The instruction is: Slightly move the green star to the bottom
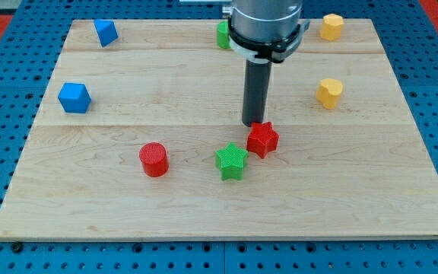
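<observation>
On the wooden board (pixel 204 221) I see a red star (pixel 262 139), a red cylinder (pixel 153 160), two blue blocks (pixel 74 98) (pixel 106 33), two yellow blocks (pixel 329 92) (pixel 331 27), and what may be a green block (pixel 223 34), half hidden.

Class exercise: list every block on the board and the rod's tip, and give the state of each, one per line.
Green star: flat, touching the red star.
Red star: flat, just below my tip.
My tip: down at the board, at the red star's upper edge.
Red cylinder: upright, alone.
Blue blocks: untouched.
Yellow blocks: untouched.
Green block: partly hidden.
</observation>
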